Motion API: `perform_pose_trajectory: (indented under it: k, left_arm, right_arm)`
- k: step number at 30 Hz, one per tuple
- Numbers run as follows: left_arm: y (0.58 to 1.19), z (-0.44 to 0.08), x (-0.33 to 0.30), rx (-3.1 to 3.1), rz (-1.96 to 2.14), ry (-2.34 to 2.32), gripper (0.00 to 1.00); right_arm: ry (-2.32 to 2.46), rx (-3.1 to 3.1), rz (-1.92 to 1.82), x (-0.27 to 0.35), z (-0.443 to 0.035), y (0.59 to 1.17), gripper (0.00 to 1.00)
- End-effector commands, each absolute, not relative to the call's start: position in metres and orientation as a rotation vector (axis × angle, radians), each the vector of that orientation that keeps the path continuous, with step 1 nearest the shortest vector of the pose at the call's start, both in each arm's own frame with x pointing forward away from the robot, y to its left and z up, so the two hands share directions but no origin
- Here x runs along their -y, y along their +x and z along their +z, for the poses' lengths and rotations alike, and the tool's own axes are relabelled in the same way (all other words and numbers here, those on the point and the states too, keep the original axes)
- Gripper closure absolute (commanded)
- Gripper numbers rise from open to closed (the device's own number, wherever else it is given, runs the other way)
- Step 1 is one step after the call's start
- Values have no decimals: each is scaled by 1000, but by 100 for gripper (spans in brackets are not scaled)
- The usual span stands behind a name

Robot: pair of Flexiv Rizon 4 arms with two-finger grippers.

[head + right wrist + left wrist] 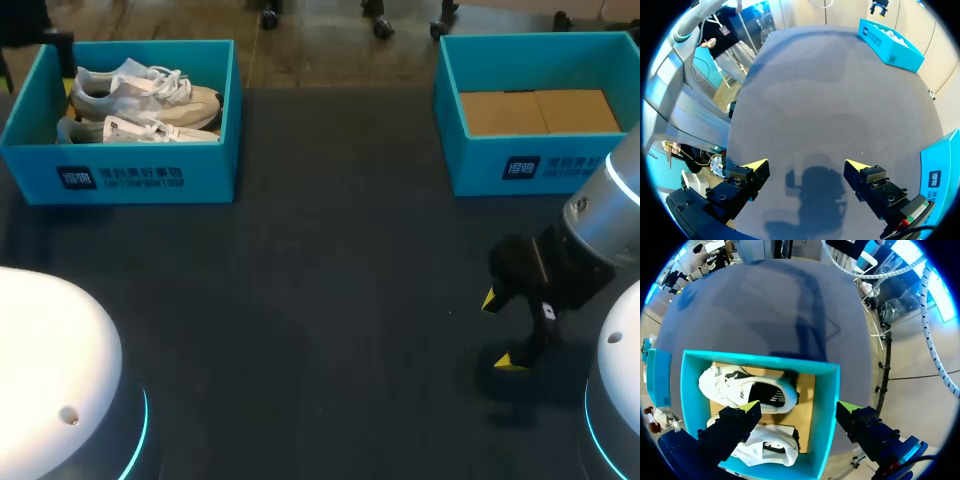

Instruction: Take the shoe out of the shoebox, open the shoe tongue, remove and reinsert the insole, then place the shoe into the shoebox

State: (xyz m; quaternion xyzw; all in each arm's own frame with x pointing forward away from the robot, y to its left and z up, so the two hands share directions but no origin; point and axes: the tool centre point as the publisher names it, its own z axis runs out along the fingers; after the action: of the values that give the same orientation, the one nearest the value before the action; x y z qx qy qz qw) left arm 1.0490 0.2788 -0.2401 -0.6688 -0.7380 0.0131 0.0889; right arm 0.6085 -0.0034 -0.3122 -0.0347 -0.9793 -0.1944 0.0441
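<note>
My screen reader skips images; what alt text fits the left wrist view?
Open left claw over a blue shoebox on a dark table; inside lie two white shoes, one shoe under one finger, the other shoe just ahead.

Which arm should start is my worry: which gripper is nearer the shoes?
Left. The left gripper hangs directly over the shoes in their box; the right gripper is over the table, far off.

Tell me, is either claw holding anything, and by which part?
Nothing is held. The left gripper hangs open over the shoes in the shoebox; the right gripper hangs open over the table.
</note>
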Motion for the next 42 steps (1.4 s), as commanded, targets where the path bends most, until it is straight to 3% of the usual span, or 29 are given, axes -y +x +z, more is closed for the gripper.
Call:
perform_pose_trajectory:
  k: [1, 19, 26, 29, 42]
  left_arm:
    - [1034, -238, -278, 2239, -70, -2040, 0]
    - [1058, -289, -268, 2294, -24, -1960, 0]
    - [1066, -304, -272, 2279, -9, -1934, 4]
    - [1066, -312, -275, 2255, -6, -1950, 9]
    - [1056, -331, -281, 2141, 23, -2068, 10]
  right_arm:
    - [-105, 2994, -594, 3, -313, 608, 0]
    - [-105, 2994, -594, 3, -313, 608, 0]
    - [-105, 2994, -594, 3, -313, 608, 0]
    - [-105, 2994, -594, 3, -313, 608, 0]
    - [-105, 2994, -594, 3, -313, 608, 0]
